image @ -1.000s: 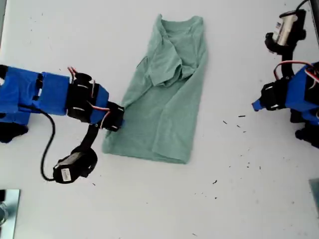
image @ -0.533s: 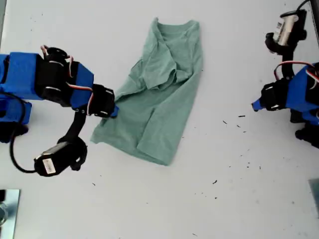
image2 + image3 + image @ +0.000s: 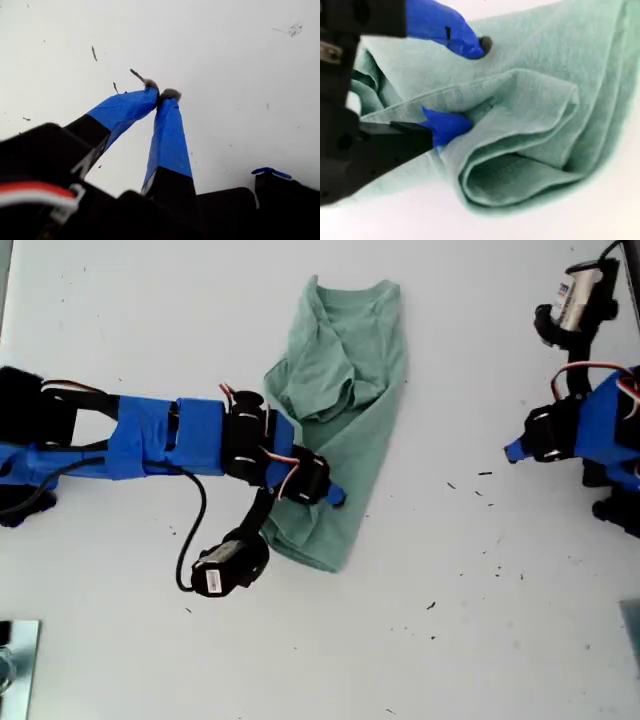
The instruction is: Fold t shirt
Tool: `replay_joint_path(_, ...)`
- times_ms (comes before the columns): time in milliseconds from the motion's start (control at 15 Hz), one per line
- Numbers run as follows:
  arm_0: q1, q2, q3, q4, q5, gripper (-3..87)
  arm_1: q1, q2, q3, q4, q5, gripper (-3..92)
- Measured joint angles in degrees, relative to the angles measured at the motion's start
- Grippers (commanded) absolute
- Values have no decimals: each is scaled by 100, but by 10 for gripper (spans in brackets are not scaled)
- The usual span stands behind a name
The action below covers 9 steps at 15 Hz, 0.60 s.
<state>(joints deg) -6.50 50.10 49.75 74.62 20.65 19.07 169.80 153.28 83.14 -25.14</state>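
Reaching in from the exterior view's left, the blue-taped arm with my second gripper [image 3: 325,492] lies over the lower part of the small pale sage-green cloth t shirt [image 3: 345,390]. In the second wrist view its jaws [image 3: 460,85] stand spread, one blue fingertip [image 3: 451,124] tucked into a fold of the cloth and the other raised above the fabric, so nothing is pinched. The t shirt lies on the white table [image 3: 470,640] near the middle, its round neck toward the far edge, one side doubled over in loose bunched layers. At the exterior view's right, my first gripper [image 3: 516,451] hovers well apart from the garment. In the first wrist view its blue fingertips [image 3: 150,92] meet, clenched on nothing, above bare, speckled tabletop.
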Motion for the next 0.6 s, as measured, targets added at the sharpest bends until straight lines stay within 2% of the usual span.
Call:
replay_joint_path(133, 0, 18, -79, 299, 123, 263, 0, 44, 18, 0, 0, 24)
replay_joint_path(267, 185, 1125, 202, 404, 158, 205, 0, 44, 18, 0, 0, 24)
replay_joint_path(400, 694, 3146, 431, 290, 457, 95, 0, 44, 18, 0, 0, 24)
replay_joint_path(467, 879, 4017, 668, 545, 448, 30, 0, 44, 18, 0, 0, 24)
replay_joint_path(533, 896, 4755, 1283, 940, 132, 15, 0, 44, 18, 0, 0, 24)
replay_joint_path(600, 817, 5581, 2470, 993, -431, -2, 0, 44, 18, 0, 0, 24)
